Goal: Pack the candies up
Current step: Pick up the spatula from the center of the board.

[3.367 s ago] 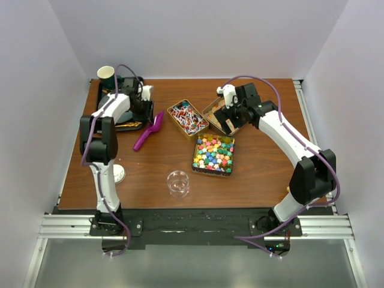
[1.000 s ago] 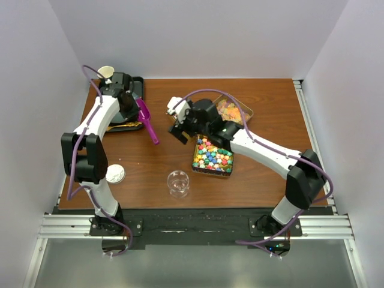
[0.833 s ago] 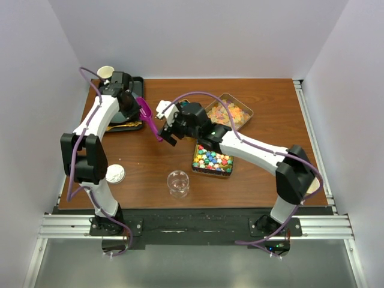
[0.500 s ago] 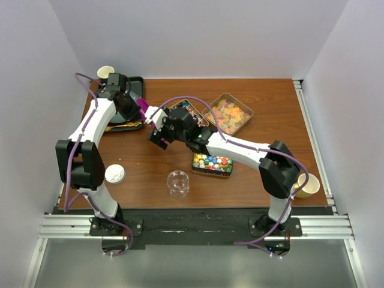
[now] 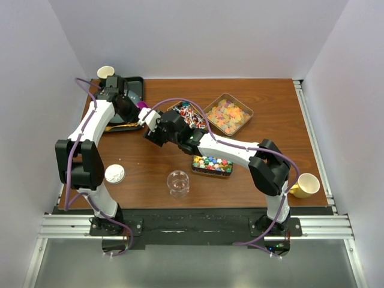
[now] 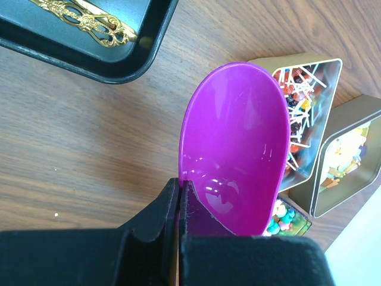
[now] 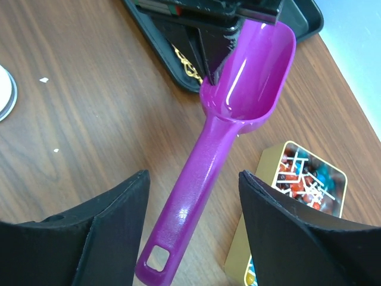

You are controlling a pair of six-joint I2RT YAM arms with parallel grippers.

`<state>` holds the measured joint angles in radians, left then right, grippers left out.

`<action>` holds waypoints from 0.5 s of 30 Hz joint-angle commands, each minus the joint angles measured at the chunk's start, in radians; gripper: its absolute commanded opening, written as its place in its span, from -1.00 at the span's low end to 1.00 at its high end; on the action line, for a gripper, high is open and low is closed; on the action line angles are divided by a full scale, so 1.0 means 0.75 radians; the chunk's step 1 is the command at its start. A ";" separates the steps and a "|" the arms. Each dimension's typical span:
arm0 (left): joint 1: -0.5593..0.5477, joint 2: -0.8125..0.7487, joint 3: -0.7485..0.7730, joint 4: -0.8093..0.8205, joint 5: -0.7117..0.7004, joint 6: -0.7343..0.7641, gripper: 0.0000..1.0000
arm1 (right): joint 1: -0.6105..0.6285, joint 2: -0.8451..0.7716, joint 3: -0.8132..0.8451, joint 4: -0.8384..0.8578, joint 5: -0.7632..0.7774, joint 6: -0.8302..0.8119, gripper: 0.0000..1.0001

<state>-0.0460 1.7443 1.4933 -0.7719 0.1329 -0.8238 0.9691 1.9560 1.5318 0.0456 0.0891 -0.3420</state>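
My left gripper [image 6: 178, 199] is shut on the rim of the purple scoop [image 6: 238, 143] and holds it over the wood table. In the top view the left gripper [image 5: 133, 110] is beside the black tray. My right gripper [image 7: 193, 232] is open, its fingers [image 7: 107, 226] on either side of the scoop handle [image 7: 196, 196], not touching it; in the top view it [image 5: 151, 131] is just right of the left one. The candies lie in three gold tins: red-white-blue wrapped ones [image 5: 187, 113], orange-yellow gummies [image 5: 228, 114], multicolour pieces [image 5: 213, 163].
A black tray [image 5: 133, 84] with a gold utensil sits back left, a paper cup [image 5: 106, 72] behind it. A clear cup [image 5: 178, 182] stands near the front, a white lid [image 5: 114, 174] to its left, a yellow mug [image 5: 306, 185] at the front right.
My left gripper has picked up the scoop by its bowl and held it. My right arm has swung left from the tins and its open fingers now straddle the handle.
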 commanded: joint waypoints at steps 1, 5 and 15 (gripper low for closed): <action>0.010 -0.080 0.005 0.033 0.037 -0.016 -1.00 | 0.007 -0.008 0.042 0.027 0.069 -0.010 0.28; 0.010 -0.086 -0.015 0.049 0.058 -0.016 -1.00 | 0.007 0.000 0.058 0.001 0.073 -0.008 0.23; 0.010 -0.107 -0.050 0.066 0.070 -0.014 -1.00 | 0.009 0.069 0.111 -0.028 0.096 -0.002 0.12</action>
<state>-0.0456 1.7157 1.4654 -0.7479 0.1528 -0.8276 0.9707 2.0041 1.5711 0.0170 0.1387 -0.3405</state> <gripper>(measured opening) 0.023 0.578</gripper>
